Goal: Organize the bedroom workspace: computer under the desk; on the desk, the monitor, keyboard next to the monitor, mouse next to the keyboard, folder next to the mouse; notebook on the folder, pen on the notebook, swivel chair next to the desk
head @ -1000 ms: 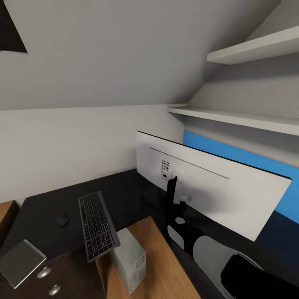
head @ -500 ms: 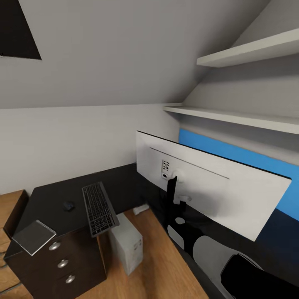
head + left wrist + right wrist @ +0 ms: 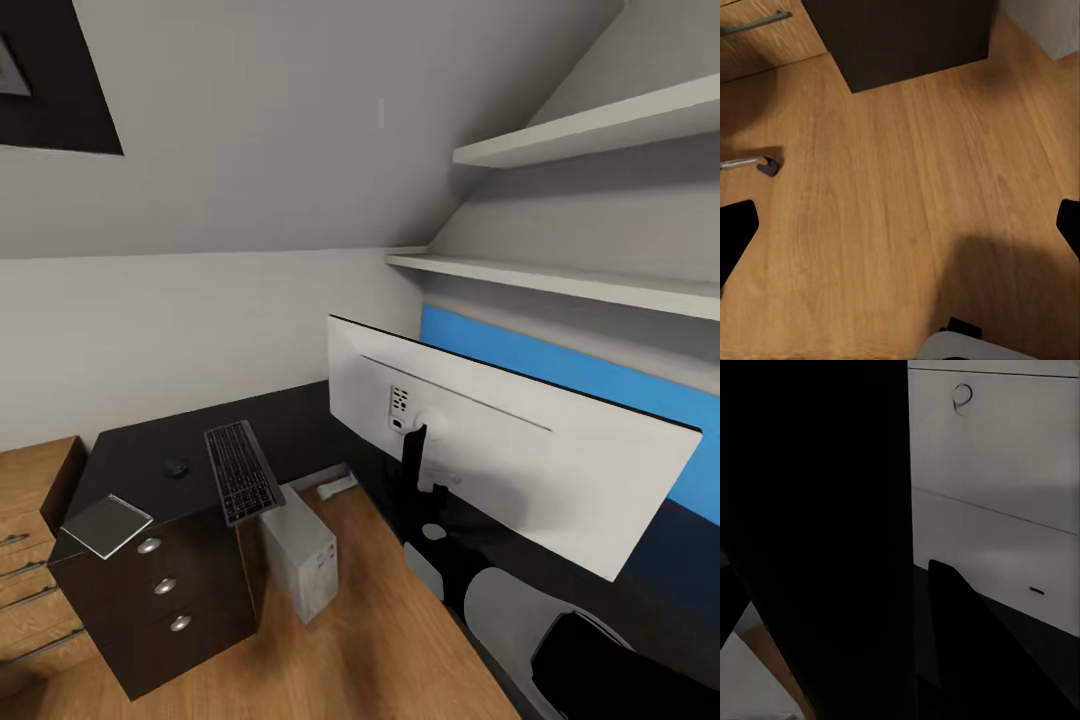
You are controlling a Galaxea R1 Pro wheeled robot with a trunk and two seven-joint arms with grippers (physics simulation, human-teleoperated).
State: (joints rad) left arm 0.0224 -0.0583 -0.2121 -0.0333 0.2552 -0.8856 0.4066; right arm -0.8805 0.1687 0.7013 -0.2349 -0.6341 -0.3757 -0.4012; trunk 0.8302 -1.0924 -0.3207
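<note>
1. The left end effector [image 3: 902,229] is hanging above the wooden floor [image 3: 907,172] with its two fingertips spread wide apart and nothing between them.
2. Ahead of that end effector, the dark base of the drawer unit [image 3: 907,37] is standing on the floor, with a light-wood chest [image 3: 757,34] just beside it; off to one side of the end effector, a chrome leg [image 3: 742,163] ending in a small dark caster is resting on the boards.
3. The right end effector [image 3: 416,480] is sitting right against the white back of the monitor [image 3: 520,470]. Its grip is lost among black shapes, so I cannot tell whether it is spread or pressed together.
4. The monitor is hanging tilted, clear of the worktop [image 3: 140,455], with a blue wall panel [image 3: 560,365] and two white shelves [image 3: 560,285] beyond it.
5. Well to the left of the right end effector, the keyboard [image 3: 243,472] is lying on the worktop with its near end sticking out past the edge.
6. The mouse [image 3: 177,467] is sitting just beside the keyboard, on the side farther from the right end effector.
7. The notebook [image 3: 106,524] is lying at the worktop's near corner, overhanging it slightly, farther still from that end effector.
8. The computer [image 3: 300,550] is standing upright on the floor just below the keyboard's overhanging end, between the drawer unit and the right end effector.
</note>
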